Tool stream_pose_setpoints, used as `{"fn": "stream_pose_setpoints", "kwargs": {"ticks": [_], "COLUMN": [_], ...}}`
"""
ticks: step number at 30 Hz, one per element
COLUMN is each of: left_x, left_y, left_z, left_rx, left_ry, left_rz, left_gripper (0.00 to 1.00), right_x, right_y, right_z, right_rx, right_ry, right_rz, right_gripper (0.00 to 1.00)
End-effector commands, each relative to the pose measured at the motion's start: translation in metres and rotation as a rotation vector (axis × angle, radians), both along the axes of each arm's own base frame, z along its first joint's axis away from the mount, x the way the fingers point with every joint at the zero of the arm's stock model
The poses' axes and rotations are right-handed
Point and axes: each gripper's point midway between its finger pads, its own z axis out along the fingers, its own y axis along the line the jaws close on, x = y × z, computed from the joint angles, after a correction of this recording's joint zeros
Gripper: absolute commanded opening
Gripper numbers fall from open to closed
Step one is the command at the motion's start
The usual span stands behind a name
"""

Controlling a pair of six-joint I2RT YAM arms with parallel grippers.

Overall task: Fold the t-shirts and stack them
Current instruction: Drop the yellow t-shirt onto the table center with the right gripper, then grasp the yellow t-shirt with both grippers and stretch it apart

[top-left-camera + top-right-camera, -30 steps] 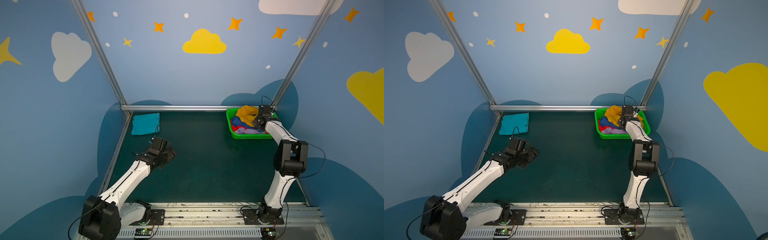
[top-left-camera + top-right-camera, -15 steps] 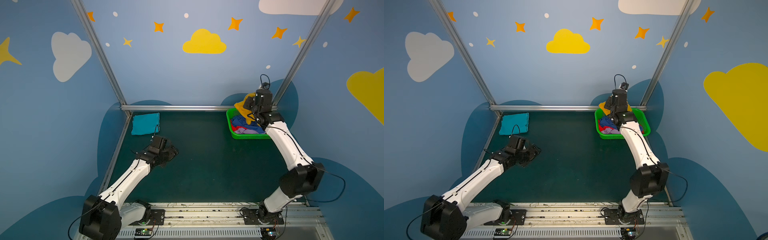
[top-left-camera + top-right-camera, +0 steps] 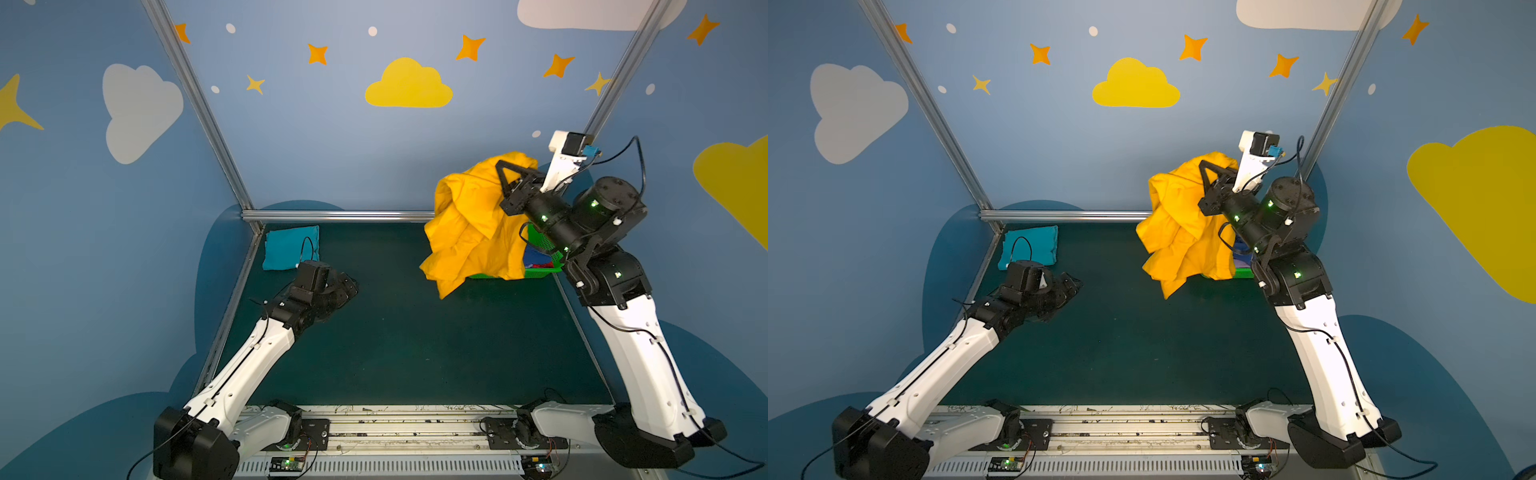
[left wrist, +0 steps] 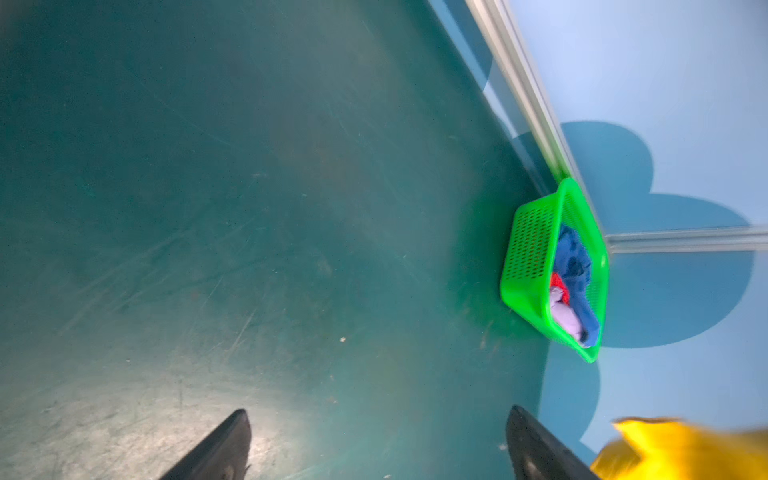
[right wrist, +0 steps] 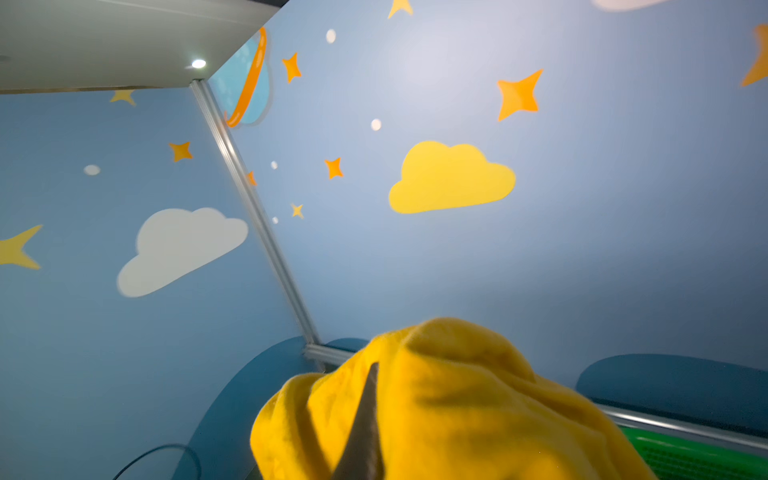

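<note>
Above the far right corner of the counter [image 3: 415, 340], the right gripper [image 3: 500, 164] held the mustard-yellow t-shirt [image 3: 469, 232] aloft. Its fingers [image 5: 365, 424] were pressed together on a bunch of cloth near the top of the garment. The shirt hung crumpled below and beside those fingers, draped in front of the green basket [image 3: 540, 272]. No chest print was visible.

The step in hand was judged to be extraction: lifting the next tee out of the basket toward open counter. A blue t-shirt [image 4: 575, 257], a red t-shirt [image 4: 559, 284] and a lavender t-shirt [image 4: 563, 318] lay in the basket. A folded teal t-shirt [image 3: 291, 247] lay at the far left corner, well apart from the lifted one.

The left gripper [image 4: 378, 411] hovered low near the teal t-shirt, with its fingers [image 4: 232, 440] spread wide and holding nothing.

The next move, by assessment, called for carrying the yellow shirt to mid-counter and laying it flat. The left fingers would likely take a second hold on an edge to spread it.
</note>
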Motion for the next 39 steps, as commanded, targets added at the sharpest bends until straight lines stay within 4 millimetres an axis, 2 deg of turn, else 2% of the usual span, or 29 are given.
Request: {"fn": "stream_pose_setpoints", "kwargs": {"ticks": [1, 2, 5, 6, 7, 9, 11, 13, 14, 15, 17, 18, 21, 22, 24, 25, 27, 29, 30, 32, 35, 36, 37, 38, 39], "left_x": [-0.002, -0.003, -0.008, -0.010, -0.011, -0.014, -0.015, -0.015, -0.013, -0.011, -0.005, 0.000, 0.015, 0.022, 0.038, 0.046, 0.063, 0.079, 0.082, 0.087, 0.079, 0.076, 0.073, 0.068, 0.063], "left_y": [0.012, 0.016, 0.024, 0.026, 0.029, 0.031, 0.033, 0.033, 0.032, 0.030, 0.024, 0.019, 0.001, -0.007, -0.028, -0.039, -0.064, -0.091, -0.108, -0.136, -0.174, -0.182, -0.187, -0.192, -0.194], "left_z": [0.019, 0.021, 0.022, 0.022, 0.020, 0.015, 0.007, -0.005, -0.010, -0.016, -0.030, -0.036, -0.057, -0.064, -0.075, -0.079, -0.085, -0.083, -0.079, -0.071, -0.065, -0.067, -0.071, -0.077, -0.086], "left_rx": [0.035, 0.042, 0.051, 0.050, 0.048, 0.048, 0.051, 0.057, 0.060, 0.061, 0.065, 0.064, 0.063, 0.069, 0.104, 0.116, 0.129, 0.125, 0.102, 0.097, 0.175, 0.219, 0.268, 0.321, 0.383], "left_ry": [-0.038, -0.044, -0.056, -0.061, -0.062, -0.059, -0.050, -0.028, -0.015, 0.002, 0.043, 0.059, 0.107, 0.117, 0.126, 0.129, 0.153, 0.156, 0.153, 0.125, 0.108, 0.114, 0.119, 0.130, 0.147], "left_rz": [0.041, 0.052, 0.094, 0.105, 0.115, 0.129, 0.143, 0.145, 0.143, 0.135, 0.115, 0.101, 0.046, 0.021, -0.049, -0.085, -0.178, -0.249, -0.300, -0.369, -0.483, -0.516, -0.539, -0.570, -0.594], "left_gripper": [1.00, 1.00, 1.00, 1.00, 1.00, 1.00, 1.00, 1.00, 1.00, 1.00, 1.00, 1.00, 1.00, 1.00, 0.93, 0.85, 0.67, 0.65, 0.70, 0.79, 0.84, 0.85, 0.87, 0.88, 0.89], "right_x": [0.000, 0.000, -0.004, -0.008, -0.011, -0.017, -0.024, -0.033, -0.037, -0.042, -0.052, -0.057, -0.066, -0.067, -0.064, -0.062, -0.054, -0.046, -0.043, -0.036, -0.026, -0.023, -0.020, -0.017, -0.013], "right_y": [0.053, 0.063, 0.090, 0.097, 0.100, 0.100, 0.088, 0.062, 0.045, 0.023, -0.014, -0.033, -0.063, -0.066, -0.066, -0.065, -0.056, -0.043, -0.035, -0.024, -0.019, -0.015, -0.011, -0.006, -0.002], "right_z": [-0.050, -0.058, -0.099, -0.117, -0.138, -0.184, -0.237, -0.297, -0.318, -0.339, -0.368, -0.377, -0.391, -0.394, -0.399, -0.402, -0.408, -0.415, -0.421, -0.432, -0.447, -0.451, -0.454, -0.457, -0.458], "right_rx": [-0.030, -0.055, -0.189, -0.227, -0.250, -0.271, -0.298, -0.362, -0.394, -0.430, -0.496, -0.523, -0.536, -0.521, -0.480, -0.461, -0.425, -0.400, -0.395, -0.375, -0.387, -0.388, -0.384, -0.377, -0.366], "right_ry": [0.167, 0.180, 0.230, 0.253, 0.285, 0.358, 0.445, 0.557, 0.602, 0.650, 0.704, 0.717, 0.754, 0.767, 0.800, 0.814, 0.847, 0.882, 0.909, 0.972, 1.074, 1.106, 1.134, 1.163, 1.195], "right_rz": [0.238, 0.255, 0.278, 0.288, 0.297, 0.295, 0.248, 0.140, 0.073, -0.010, -0.145, -0.213, -0.287, -0.283, -0.260, -0.250, -0.213, -0.160, -0.132, -0.112, -0.118, -0.105, -0.088, -0.067, -0.053], "right_gripper": [0.00, 0.00, 0.00, 0.12, 0.30, 0.46, 0.54, 0.63, 0.72, 0.88, 0.91, 0.91, 0.90, 0.83, 0.47, 0.37, 0.27, 0.28, 0.32, 0.34, 0.33, 0.38, 0.47, 0.64, 0.76]}}
